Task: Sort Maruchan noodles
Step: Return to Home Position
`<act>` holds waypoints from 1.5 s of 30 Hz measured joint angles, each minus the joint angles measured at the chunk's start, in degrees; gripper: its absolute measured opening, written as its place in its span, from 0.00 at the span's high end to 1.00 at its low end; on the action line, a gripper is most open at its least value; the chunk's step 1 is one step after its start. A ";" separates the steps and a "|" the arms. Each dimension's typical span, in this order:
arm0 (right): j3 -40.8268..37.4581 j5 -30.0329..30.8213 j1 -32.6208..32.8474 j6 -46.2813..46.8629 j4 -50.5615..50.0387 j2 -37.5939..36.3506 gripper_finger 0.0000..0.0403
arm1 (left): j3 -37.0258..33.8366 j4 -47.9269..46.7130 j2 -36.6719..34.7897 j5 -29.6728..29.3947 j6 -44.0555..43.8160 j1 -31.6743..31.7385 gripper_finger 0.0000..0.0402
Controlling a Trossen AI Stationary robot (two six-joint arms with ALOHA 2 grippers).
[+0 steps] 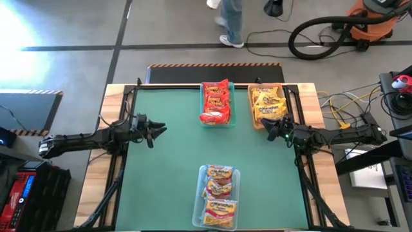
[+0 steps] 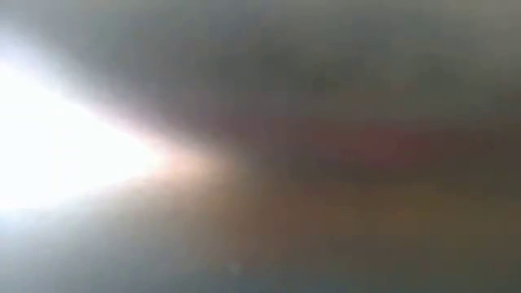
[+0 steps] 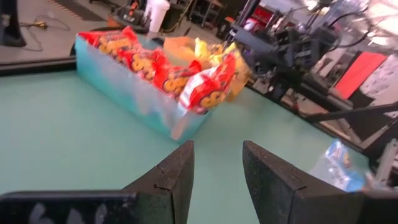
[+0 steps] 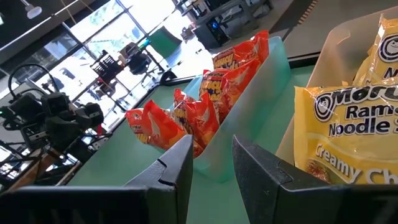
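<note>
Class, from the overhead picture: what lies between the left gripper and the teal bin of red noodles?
Only bare green mat, as the high view shows, between left gripper and teal bin.

Teal bin and tan bin sit side by side at the far edge of the green mat. Clear bin is at the near edge, centre. Past the table: hazard-striped strip, a person's legs, orange shop vac with black hose. Yellow cables lie to the right.
</note>
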 joint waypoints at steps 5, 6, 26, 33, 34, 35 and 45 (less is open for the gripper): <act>0.00 0.00 0.00 0.00 0.02 0.00 0.75 | 0.01 -0.95 0.94 -1.33 -1.02 0.00 0.70; 0.00 0.00 0.00 0.00 0.02 0.00 0.75 | 0.01 -0.98 1.18 -1.32 -1.12 0.00 0.70; 0.00 0.00 0.00 0.00 0.11 0.00 0.75 | 0.01 -1.13 3.34 -1.42 -1.16 0.01 0.70; 0.00 0.00 0.00 0.00 0.11 0.00 0.75 | 0.01 -1.00 3.34 -1.46 -1.16 -0.01 0.70; -0.02 0.00 0.00 0.00 0.11 0.00 0.75 | 0.01 -0.90 3.34 -1.47 -1.16 0.00 0.70; -0.01 0.00 0.00 0.00 0.11 0.00 0.75 | 0.01 -0.74 3.34 -1.53 -1.14 0.01 0.70; -0.02 0.00 0.00 0.00 0.11 0.02 0.75 | -0.01 0.08 3.34 -1.64 -1.14 0.01 0.70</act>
